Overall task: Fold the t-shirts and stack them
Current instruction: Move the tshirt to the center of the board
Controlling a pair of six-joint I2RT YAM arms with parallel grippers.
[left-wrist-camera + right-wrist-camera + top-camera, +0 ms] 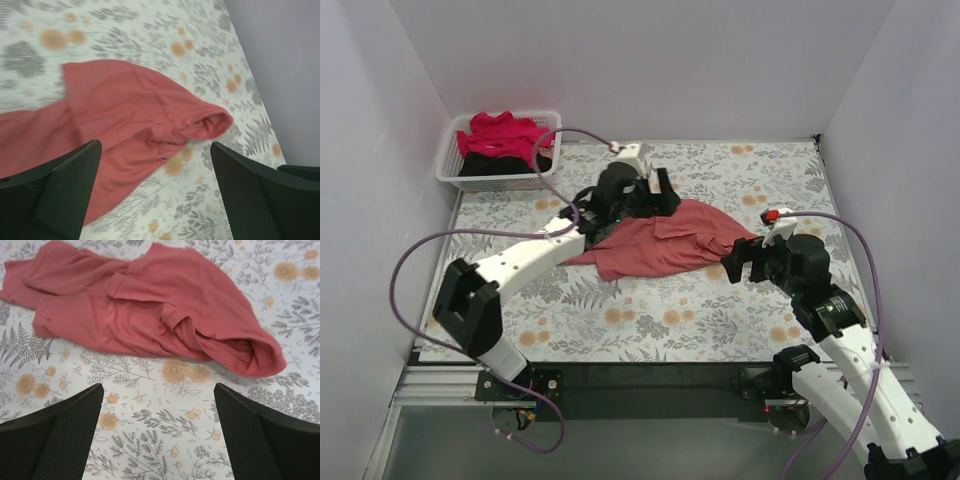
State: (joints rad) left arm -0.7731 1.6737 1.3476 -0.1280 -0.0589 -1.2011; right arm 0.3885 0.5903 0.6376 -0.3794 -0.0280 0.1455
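Observation:
A dusty coral-red t-shirt (pixel 660 245) lies crumpled and part folded in the middle of the floral table, also seen in the left wrist view (pixel 125 110) and the right wrist view (pixel 150 310). My left gripper (pixel 655 200) hovers over the shirt's far edge, open, with nothing between its fingers (pixel 155 150). My right gripper (pixel 745 262) stands open just off the shirt's right end, above bare tablecloth (pixel 159 390). A crimson-pink t-shirt (pixel 505 133) and a black t-shirt (pixel 542 160) lie bunched in the basket.
The white slatted basket (pixel 500 183) stands at the back left corner of the table. White walls close the table in on the left, back and right. The floral tablecloth (pixel 670 320) runs from the shirt to the near edge.

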